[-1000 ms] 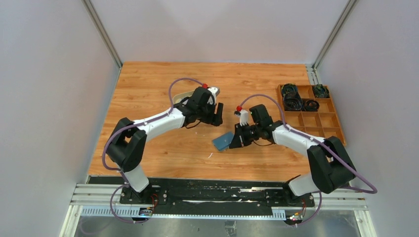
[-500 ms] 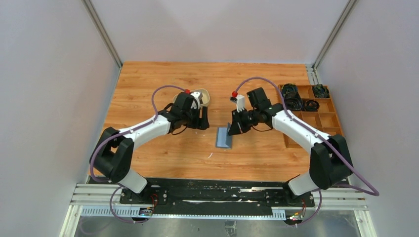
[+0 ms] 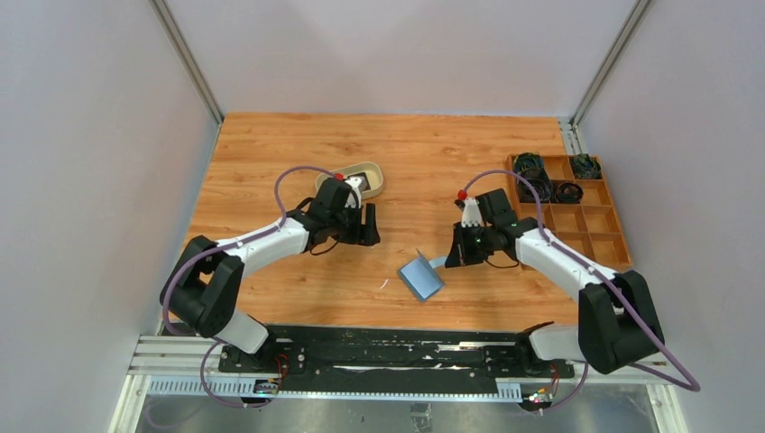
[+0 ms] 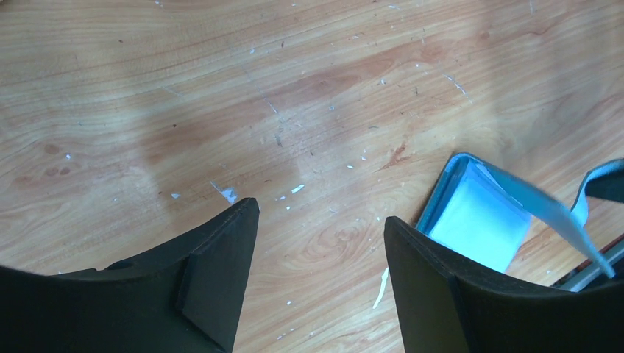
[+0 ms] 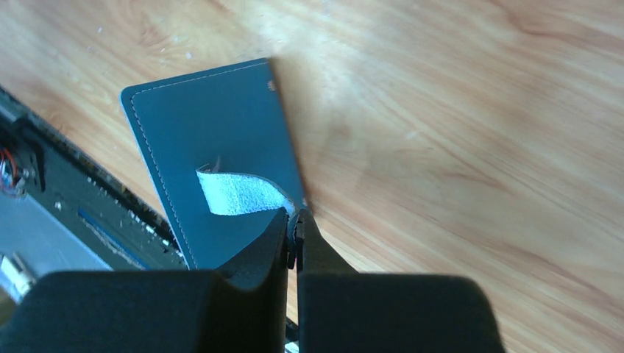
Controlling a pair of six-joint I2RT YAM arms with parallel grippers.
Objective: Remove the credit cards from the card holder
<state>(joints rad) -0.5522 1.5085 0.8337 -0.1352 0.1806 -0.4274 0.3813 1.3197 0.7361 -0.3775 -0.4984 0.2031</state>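
The teal-blue card holder (image 3: pixel 421 277) rests on the table with its cover lifted by the snap tab (image 5: pixel 235 193), close to the table's front edge. My right gripper (image 3: pixel 448 260) is shut on that tab; in the right wrist view the jaws (image 5: pixel 296 215) pinch it above the holder's stitched outer face (image 5: pixel 213 132). In the left wrist view the card holder (image 4: pixel 478 217) gapes open at the right, showing a pale blue inside. I cannot make out any credit cards. My left gripper (image 3: pixel 367 225) is open over bare wood, left of the holder, with nothing between its fingers (image 4: pixel 320 209).
A beige oval tray (image 3: pixel 372 171) sits behind the left wrist. A wooden compartment box (image 3: pixel 577 221) with coiled cables stands at the right edge. The black base rail (image 3: pixel 388 347) runs just below the holder. White flecks lie on the wood.
The right gripper has pulled the card holder by its tab toward the front edge and lifted its cover open. The left gripper has drawn back to the left, away from the holder.
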